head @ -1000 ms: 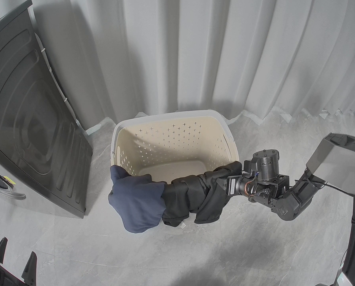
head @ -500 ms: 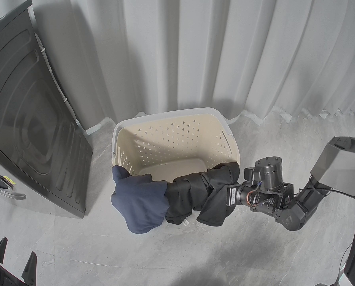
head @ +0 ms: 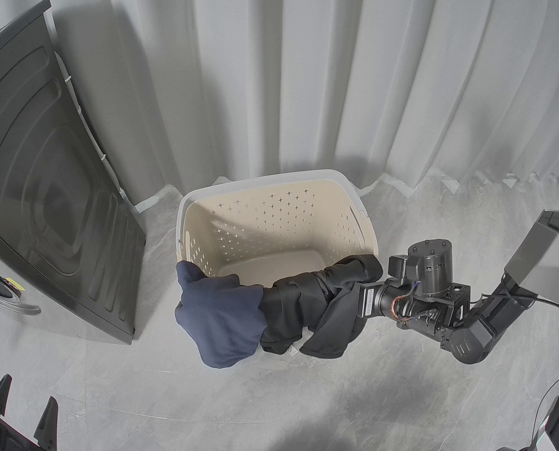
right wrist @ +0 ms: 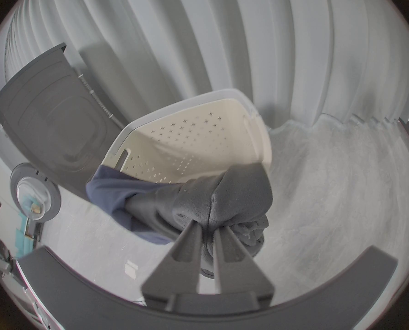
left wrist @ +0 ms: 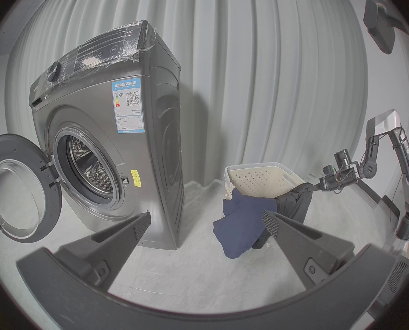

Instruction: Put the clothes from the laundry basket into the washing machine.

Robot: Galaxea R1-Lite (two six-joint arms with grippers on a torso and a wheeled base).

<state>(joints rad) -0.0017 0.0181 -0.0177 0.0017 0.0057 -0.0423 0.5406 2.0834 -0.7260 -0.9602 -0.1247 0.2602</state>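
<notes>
Your right claw (right wrist: 207, 228) is closed narrow on a bunched fold of the black garment (head: 310, 311), just outside the near right corner of the laundry basket (head: 273, 178). From that grip the black garment runs along the basket's near rim and hangs down its outer wall. At its far end it touches and partly overlaps the navy garment (head: 220, 321), which is draped over the basket's near left corner and hangs outside toward the floor (head: 292, 396).

Your left claw (left wrist: 205, 216) is spread wide with nothing in it, well apart from the basket on its near left side.

The washing machine (head: 41, 176) stands to the left of the basket. Its round door (left wrist: 19, 186) is swung open and the drum (left wrist: 87, 170) is exposed.

The basket rests on a pale grey marbled floor. A white pleated curtain (head: 329, 64) hangs just behind the basket.

Count: two claws, two garments, one basket, one washing machine.
</notes>
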